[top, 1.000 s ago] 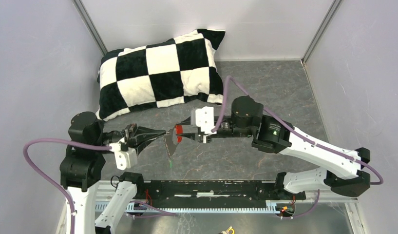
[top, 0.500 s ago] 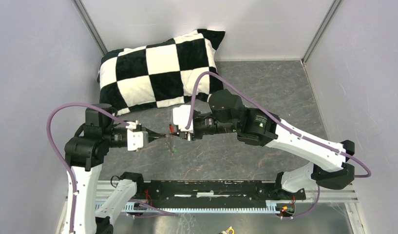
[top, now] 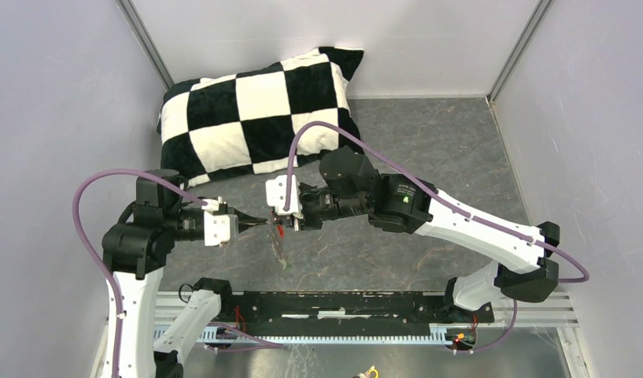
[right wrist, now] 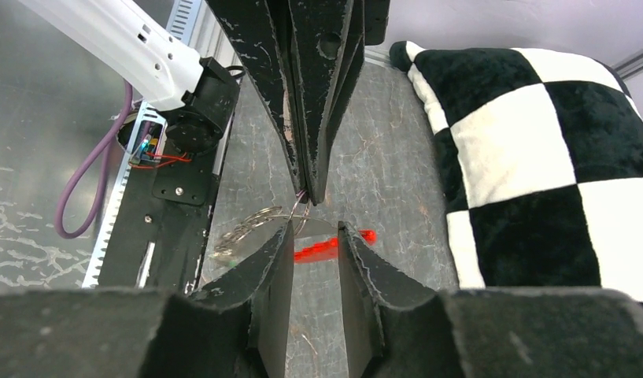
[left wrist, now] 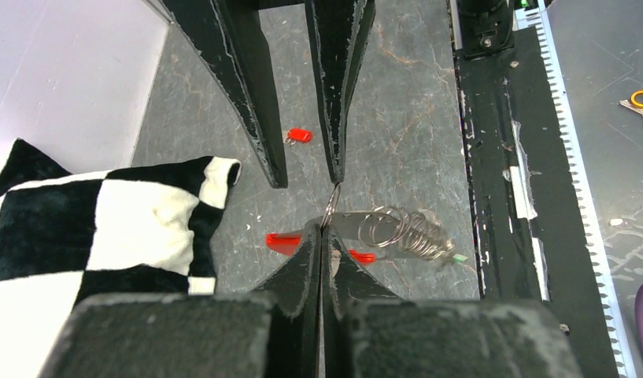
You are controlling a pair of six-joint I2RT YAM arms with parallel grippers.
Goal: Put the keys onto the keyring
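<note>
My left gripper (top: 260, 223) (left wrist: 324, 233) is shut on a thin silver ring of the keyring (left wrist: 331, 206). Its coil of rings (left wrist: 400, 232) hangs to one side with a small green-headed key (left wrist: 458, 257) at the end. The curved red fob (left wrist: 283, 242) (right wrist: 334, 246) dangles below, partly hidden by the fingers. My right gripper (top: 287, 221) (right wrist: 314, 233) faces the left one tip to tip, open, its fingertips on either side of the ring and fob. A small red-headed key (left wrist: 299, 135) lies on the table beneath them.
A black-and-white checked pillow (top: 259, 118) lies at the back left, close behind the grippers. A black rail (top: 341, 303) runs along the near edge of the table. A few loose keys (left wrist: 641, 102) lie beyond that rail.
The right arm has pushed left, up to the left gripper's tips, and its jaws have narrowed a little. The left arm lowered and turned early on, holding the keyring throughout.
</note>
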